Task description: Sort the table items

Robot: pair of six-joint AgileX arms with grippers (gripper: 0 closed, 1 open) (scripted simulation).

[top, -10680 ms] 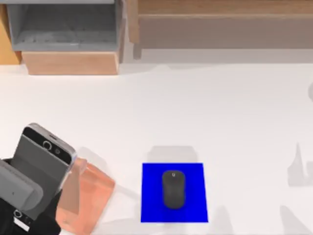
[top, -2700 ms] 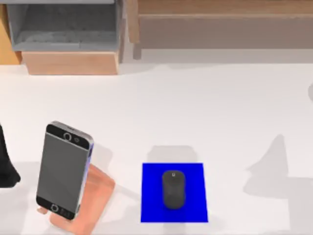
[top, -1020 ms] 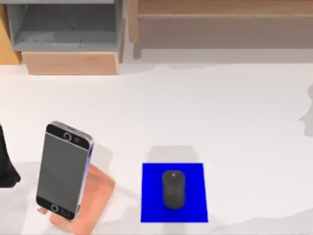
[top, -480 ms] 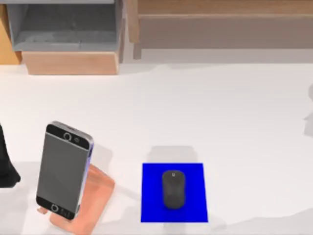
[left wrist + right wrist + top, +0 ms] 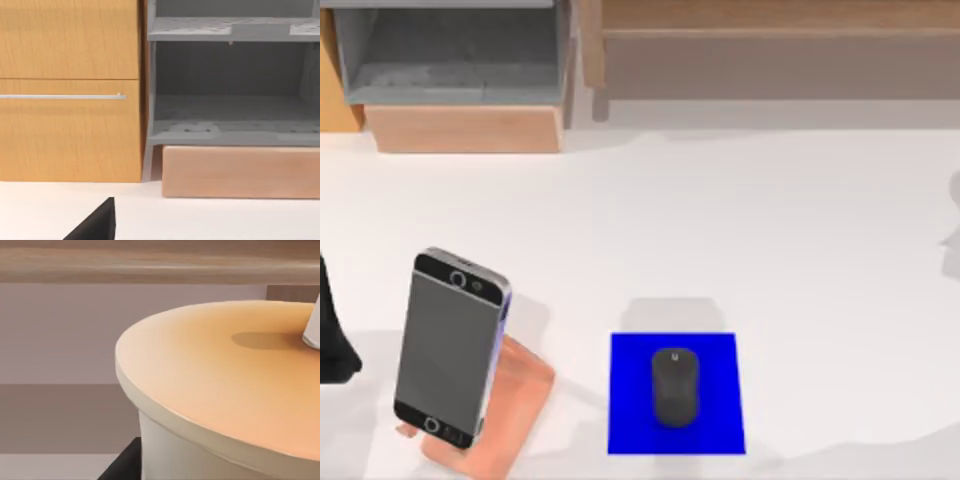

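Note:
The black-framed smartphone (image 5: pixel 451 345) leans upright on the translucent pink stand (image 5: pixel 505 415) at the table's front left. A dark grey mouse (image 5: pixel 674 388) lies in the middle of the blue square mat (image 5: pixel 630 395), front centre. A dark part of my left arm (image 5: pixel 332 340) sits at the left edge, apart from the phone. The left wrist view has a black corner of my left gripper (image 5: pixel 97 226) low over the white table (image 5: pixel 740 230). A black corner of my right gripper (image 5: pixel 125 465) shows beside a round orange-topped, white-sided object (image 5: pixel 210 385).
A grey open shelf (image 5: pixel 450 55) above a light wooden box (image 5: pixel 465 128) stands at the back left, beside a wooden cabinet with a bar handle (image 5: pixel 62 96). A long wooden ledge (image 5: pixel 770 50) runs along the back. A white edge (image 5: pixel 312 330) rests on the orange top.
My left gripper has let go of the phone, which now stands on the stand, and the arm has drawn back left. The shadow at the right edge has shrunk.

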